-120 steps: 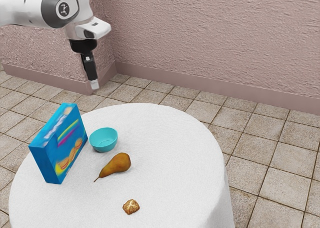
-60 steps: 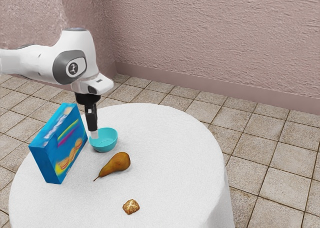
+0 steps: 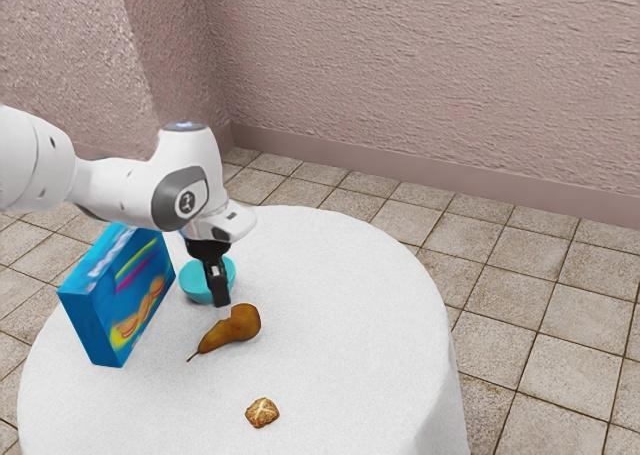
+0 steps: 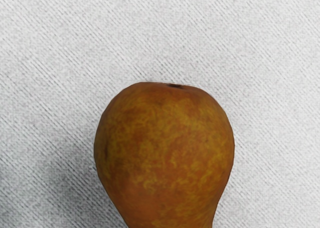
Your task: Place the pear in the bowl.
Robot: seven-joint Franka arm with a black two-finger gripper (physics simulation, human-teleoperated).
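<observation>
Gripper [image 3: 223, 311] is hanging right over the pear [image 3: 233, 328] now, left of centre in the exterior view, and that's the big change. Half a second ago it was up by the bowl [image 3: 196, 283]; since then I'm seeing it come down and across toward the exterior view's right, with the arm [image 3: 115, 187] reaching further over the table [image 3: 365, 325]. As for how far open it is, I honestly can't tell from this angle, and I'm not seeing any proof of a hold either. Whether the tip is touching the skin, can't say. Pear is lying on its side on the cloth, stem toward the lower left of the frame, basically where it was. Bowl is sitting just above it in the frame, partly behind the gripper, with the blue box [image 3: 120, 300] standing off to the left and a small brown lump [image 3: 262, 412] lying lower down, well apart.

Wrist view: I'm looking at the pear's fat round end up close, neck narrowing back toward the hand. So I'm reckoning we're finishing the approach, with grasp, lift and drop all still to do. That bulge is rounded, so I'd be watching for it rolling if the squeeze is landing off-centre.
</observation>
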